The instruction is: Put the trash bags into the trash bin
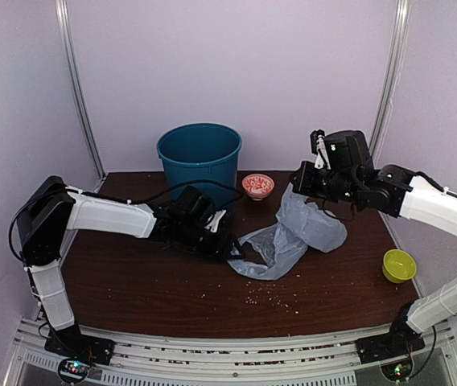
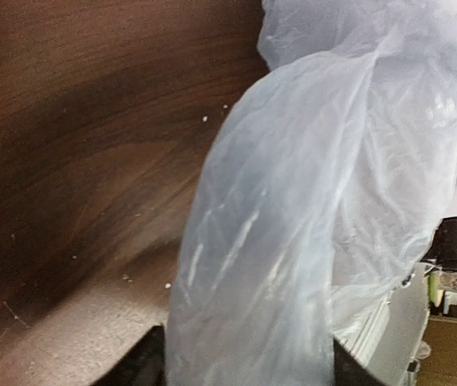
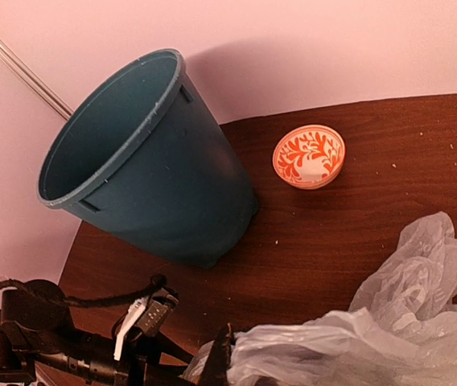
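Observation:
The grey-blue trash bag (image 1: 293, 233) lies crumpled mid-table, stretched between both grippers. My left gripper (image 1: 232, 248) is low over the table at the bag's left end. In the left wrist view the bag (image 2: 293, 201) fills the gap between the dark fingers, and the gripper (image 2: 249, 370) is closing on it. My right gripper (image 1: 297, 189) holds the bag's upper right part lifted off the table. In the right wrist view the bag (image 3: 349, 346) covers the jaws (image 3: 285, 374) and only one finger (image 3: 228, 362) shows. The teal trash bin (image 1: 200, 153) stands upright at the back, behind the left gripper, and it also shows in the right wrist view (image 3: 140, 161).
A small red-patterned bowl (image 1: 258, 185) sits just right of the bin, and it also shows in the right wrist view (image 3: 309, 155). A lime-green bowl (image 1: 399, 265) sits at the right edge. Crumbs are scattered on the brown table (image 1: 132, 281) near the front. Walls enclose three sides.

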`<control>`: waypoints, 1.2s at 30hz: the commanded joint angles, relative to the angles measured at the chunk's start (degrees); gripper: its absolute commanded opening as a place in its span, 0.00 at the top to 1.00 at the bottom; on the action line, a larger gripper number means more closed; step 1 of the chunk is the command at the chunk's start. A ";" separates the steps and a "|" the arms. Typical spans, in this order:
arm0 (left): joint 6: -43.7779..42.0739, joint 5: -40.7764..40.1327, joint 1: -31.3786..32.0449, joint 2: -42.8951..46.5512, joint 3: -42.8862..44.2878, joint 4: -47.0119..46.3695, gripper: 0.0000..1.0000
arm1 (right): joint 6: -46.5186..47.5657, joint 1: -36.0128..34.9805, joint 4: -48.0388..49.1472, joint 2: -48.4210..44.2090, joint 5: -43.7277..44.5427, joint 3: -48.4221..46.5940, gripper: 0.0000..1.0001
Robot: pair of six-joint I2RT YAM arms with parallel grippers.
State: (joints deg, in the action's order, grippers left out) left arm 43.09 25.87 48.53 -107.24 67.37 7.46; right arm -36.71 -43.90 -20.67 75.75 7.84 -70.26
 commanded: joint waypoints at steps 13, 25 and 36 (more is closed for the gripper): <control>-10.66 -1.73 2.68 2.48 12.09 0.67 1.00 | -11.47 0.06 -16.80 -24.23 6.04 19.11 1.00; -21.27 -23.70 5.40 6.75 44.49 4.93 1.00 | 13.81 0.48 -21.66 -13.13 17.26 -26.73 0.96; -19.55 -13.49 6.16 3.77 20.48 16.76 1.00 | -5.12 0.44 -29.22 -22.01 -3.02 18.06 1.00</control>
State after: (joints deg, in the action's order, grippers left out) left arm 22.22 6.79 53.84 -98.80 100.01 11.92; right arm -31.92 -43.44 -40.73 53.01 16.53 -64.16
